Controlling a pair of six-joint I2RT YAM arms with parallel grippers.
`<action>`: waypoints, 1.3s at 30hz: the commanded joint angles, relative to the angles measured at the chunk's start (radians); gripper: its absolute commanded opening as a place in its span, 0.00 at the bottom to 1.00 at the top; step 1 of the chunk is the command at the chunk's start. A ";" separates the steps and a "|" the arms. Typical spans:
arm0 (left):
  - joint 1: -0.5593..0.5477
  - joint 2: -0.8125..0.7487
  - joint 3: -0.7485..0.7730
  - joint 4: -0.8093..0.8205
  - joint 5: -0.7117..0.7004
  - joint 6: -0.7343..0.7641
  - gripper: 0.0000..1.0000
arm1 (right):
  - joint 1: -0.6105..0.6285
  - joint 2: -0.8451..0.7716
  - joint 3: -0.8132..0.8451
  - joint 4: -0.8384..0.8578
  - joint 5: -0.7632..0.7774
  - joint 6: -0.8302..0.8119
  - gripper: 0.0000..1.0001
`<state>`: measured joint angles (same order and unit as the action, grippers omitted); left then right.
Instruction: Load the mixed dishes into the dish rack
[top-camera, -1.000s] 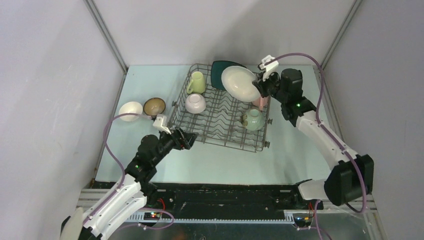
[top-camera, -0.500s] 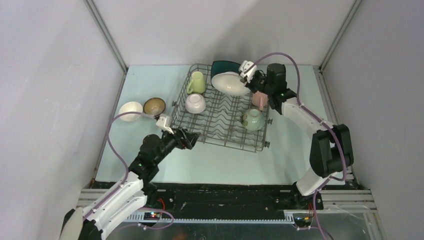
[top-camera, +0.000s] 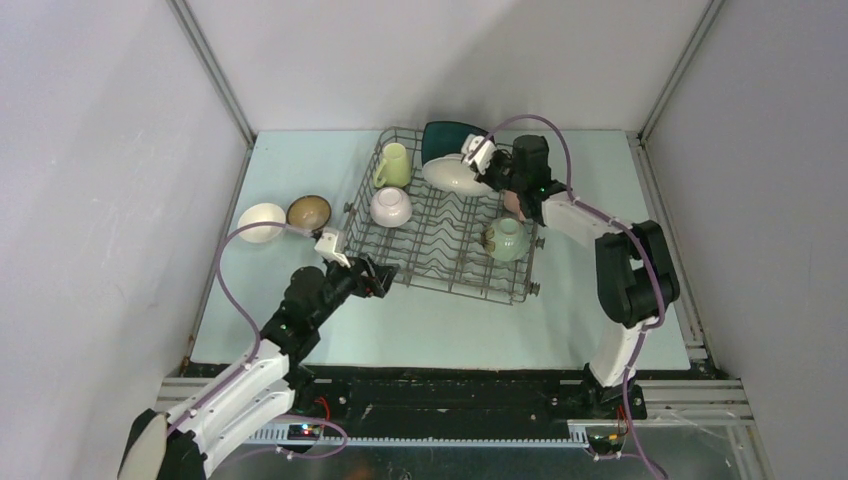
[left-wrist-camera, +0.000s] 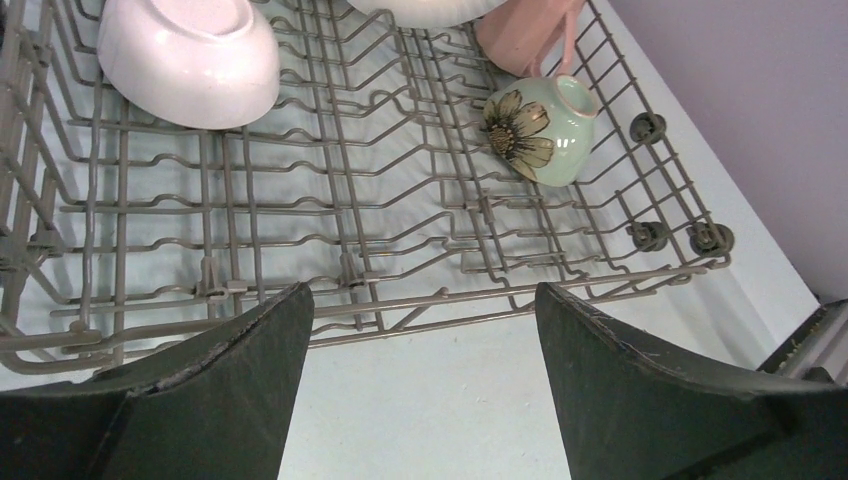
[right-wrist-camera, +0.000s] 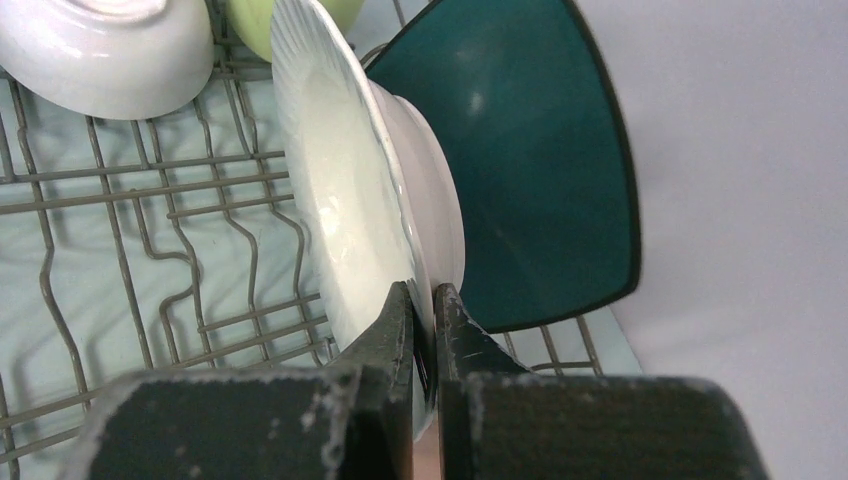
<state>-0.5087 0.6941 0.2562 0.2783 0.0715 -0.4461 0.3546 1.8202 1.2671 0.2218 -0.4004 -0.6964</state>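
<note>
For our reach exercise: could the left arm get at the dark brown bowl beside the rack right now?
Probably yes. The left end effector is open and empty, and the dark brown bowl sits outside the dish rack on that arm's side, with nothing over it.

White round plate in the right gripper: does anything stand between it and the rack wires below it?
Nothing visible does. The white round plate is on edge over bare tines of the dish rack, pinched by the right gripper. The teal square plate stands just beyond it.
</note>
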 joint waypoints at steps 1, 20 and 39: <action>-0.008 0.013 0.032 0.014 -0.041 0.036 0.88 | 0.035 0.028 0.069 0.174 0.035 -0.036 0.00; -0.008 0.013 0.039 -0.001 -0.036 0.025 0.88 | 0.051 0.115 0.201 0.035 0.174 0.099 0.52; -0.008 0.003 0.042 -0.014 -0.036 0.021 0.88 | 0.083 0.016 0.151 -0.037 0.129 0.122 0.78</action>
<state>-0.5087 0.7109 0.2562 0.2630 0.0536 -0.4431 0.4263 1.9118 1.4204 0.1703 -0.2565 -0.5827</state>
